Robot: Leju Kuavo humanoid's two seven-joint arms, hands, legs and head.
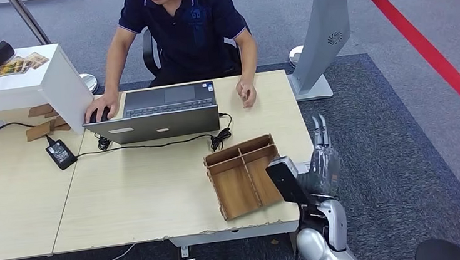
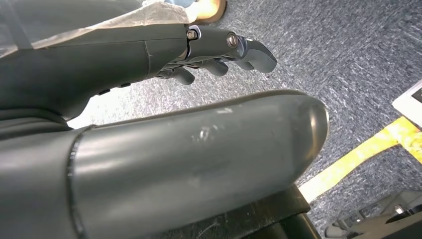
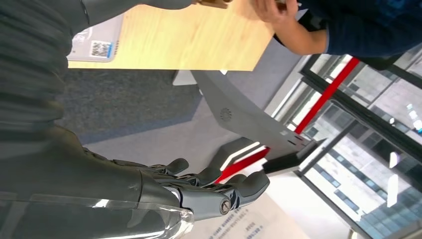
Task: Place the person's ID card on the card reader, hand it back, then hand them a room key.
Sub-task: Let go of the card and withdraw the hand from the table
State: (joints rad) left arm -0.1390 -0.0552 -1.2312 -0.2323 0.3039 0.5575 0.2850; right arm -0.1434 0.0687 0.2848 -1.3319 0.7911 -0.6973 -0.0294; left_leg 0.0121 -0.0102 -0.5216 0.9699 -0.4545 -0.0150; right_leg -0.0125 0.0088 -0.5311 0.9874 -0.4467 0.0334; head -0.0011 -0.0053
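Right hand: the right hand (image 1: pixel 322 159) is seen raised beside the right edge of the table (image 1: pixel 132 195), over the carpet, fingers pointing away from the robot; in the right wrist view the fingers (image 3: pixel 249 184) are loosely curled and slightly apart, with nothing held between them.
Left hand: the left hand (image 2: pixel 219 50) is seen in the left wrist view hanging over grey carpet, its fingers bent inward and nothing gripped.
ID card: no card can be made out on the table or in either hand; its place cannot be told.
Card reader and room key: neither can be identified with certainty.
Wooden tray: a divided wooden tray (image 1: pixel 244 178) is set near the table's right front corner, just beside the right hand; its compartments appear bare.
Person: a person (image 1: pixel 184 27) in a dark blue shirt is seated behind the table, one hand on a mouse (image 1: pixel 96 115), the other hand (image 1: pixel 247 94) resting on the tabletop.
Laptop: a grey laptop (image 1: pixel 163 110) is opened toward the person, its cable (image 1: pixel 153 143) trailing to a black adapter (image 1: pixel 60 153).
Stand: a grey kiosk stand (image 1: pixel 323 34) is placed on the carpet beyond the table's right end.
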